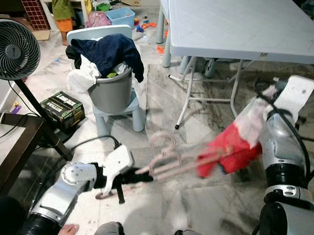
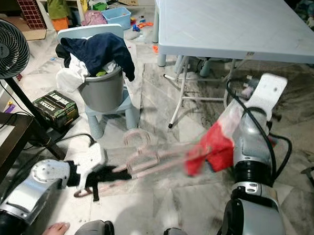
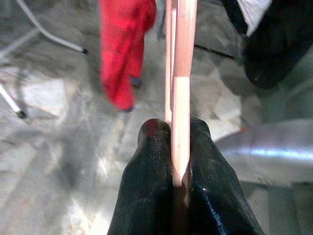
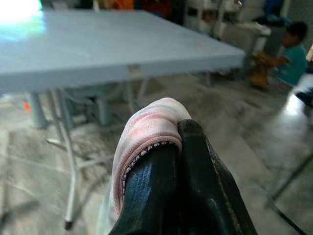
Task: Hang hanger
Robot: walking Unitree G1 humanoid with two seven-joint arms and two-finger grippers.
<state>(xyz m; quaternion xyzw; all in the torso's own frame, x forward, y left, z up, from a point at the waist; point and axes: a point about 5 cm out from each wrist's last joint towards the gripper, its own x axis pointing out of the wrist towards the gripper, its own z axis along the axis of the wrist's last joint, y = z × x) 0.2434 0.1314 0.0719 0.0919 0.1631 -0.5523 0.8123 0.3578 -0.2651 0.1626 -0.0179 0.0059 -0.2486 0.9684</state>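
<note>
A pink plastic hanger (image 1: 168, 163) stretches low over the marble floor, blurred with motion, its hook (image 1: 162, 140) pointing up. My left gripper (image 1: 138, 175) is shut on the hanger's near end; the left wrist view shows the pink bar (image 3: 180, 98) pinched between the black fingers (image 3: 146, 196). A red and white garment (image 1: 234, 145) hangs beside the hanger's far end. My right gripper (image 4: 168, 147) is shut on the garment's pale pink-striped cloth (image 4: 146, 127), up by the right arm (image 1: 283, 119).
A grey folding table (image 1: 246, 27) stands at the back right. A grey bucket heaped with clothes (image 1: 110, 62) sits on a small blue chair. A fan (image 1: 10, 49), a dark side table (image 1: 8, 141) and a box (image 1: 62, 108) are on the left. People stand behind.
</note>
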